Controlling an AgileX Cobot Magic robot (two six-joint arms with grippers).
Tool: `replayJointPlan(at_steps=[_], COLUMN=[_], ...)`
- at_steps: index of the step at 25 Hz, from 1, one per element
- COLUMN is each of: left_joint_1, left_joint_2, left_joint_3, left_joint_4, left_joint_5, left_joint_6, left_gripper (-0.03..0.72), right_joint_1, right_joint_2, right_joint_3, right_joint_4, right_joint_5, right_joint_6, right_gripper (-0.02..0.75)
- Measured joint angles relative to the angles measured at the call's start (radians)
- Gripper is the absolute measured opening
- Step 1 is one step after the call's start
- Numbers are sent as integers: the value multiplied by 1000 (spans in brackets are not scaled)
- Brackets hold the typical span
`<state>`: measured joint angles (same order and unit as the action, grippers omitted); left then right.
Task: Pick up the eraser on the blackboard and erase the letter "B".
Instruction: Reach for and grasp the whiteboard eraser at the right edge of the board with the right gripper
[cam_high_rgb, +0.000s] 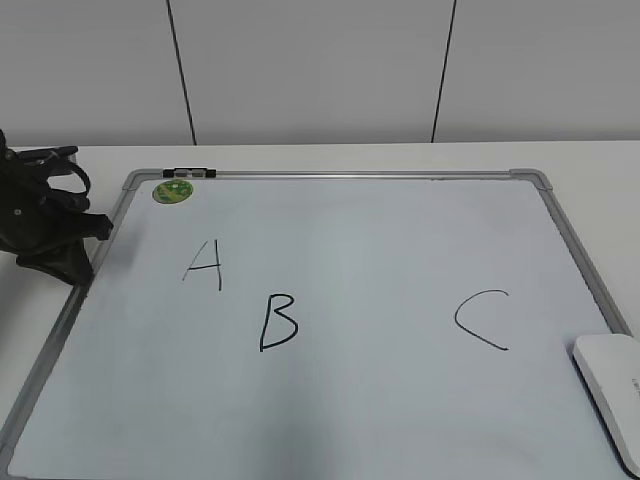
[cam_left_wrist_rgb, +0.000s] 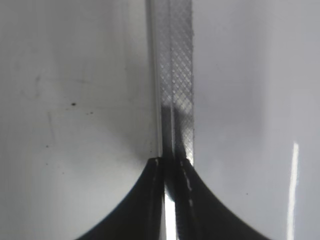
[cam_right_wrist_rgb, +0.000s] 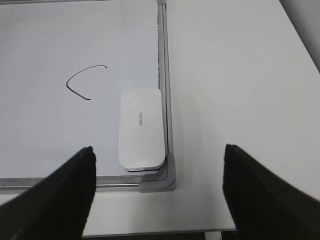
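The blackboard (cam_high_rgb: 380, 250) is a white board in a grey frame and lies flat on the table. The black letter "B" (cam_high_rgb: 277, 322) is drawn left of its middle. The white eraser (cam_high_rgb: 612, 385) lies on the board's near right corner; the right wrist view shows it (cam_right_wrist_rgb: 141, 129) against the frame. My right gripper (cam_right_wrist_rgb: 159, 150) is open and empty, hovering above the eraser's near end and that corner. My left gripper (cam_high_rgb: 70, 258) is shut, its tips down on the board's left frame strip (cam_left_wrist_rgb: 175, 75).
A thin "A" (cam_high_rgb: 205, 262) and a curved "C" (cam_high_rgb: 483, 318) flank the B. A round green magnet (cam_high_rgb: 172, 190) and a small black clip (cam_high_rgb: 190, 173) sit at the board's far left corner. White table (cam_right_wrist_rgb: 235, 90) lies right of the board.
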<state>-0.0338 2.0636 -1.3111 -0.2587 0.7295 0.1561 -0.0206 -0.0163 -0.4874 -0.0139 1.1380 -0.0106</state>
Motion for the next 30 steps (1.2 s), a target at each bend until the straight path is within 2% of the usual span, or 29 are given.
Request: replayJointPlan(at_steps=[5,12,20,26,30], left_joint_1=[0,0,0,0,0], left_joint_2=[0,0,0,0,0], left_joint_3=[-2,-2,-2,-4,-4], left_joint_4=[0,2,2,2,2], left_joint_5=[3,6,9,11,13], left_joint_6=[0,0,0,0,0], left_gripper=[27,26,26,26,26], right_joint_1=[0,0,0,0,0], right_joint_2=[0,66,346,613,785], right_joint_3=[0,-34,-37,-37,-46], right_joint_4=[5,84,107,112,166], right_joint_5=[0,-55,-251,-240,-228], right_joint_6=[0,0,-6,-30,-99], right_gripper=[587,587,587,587,587])
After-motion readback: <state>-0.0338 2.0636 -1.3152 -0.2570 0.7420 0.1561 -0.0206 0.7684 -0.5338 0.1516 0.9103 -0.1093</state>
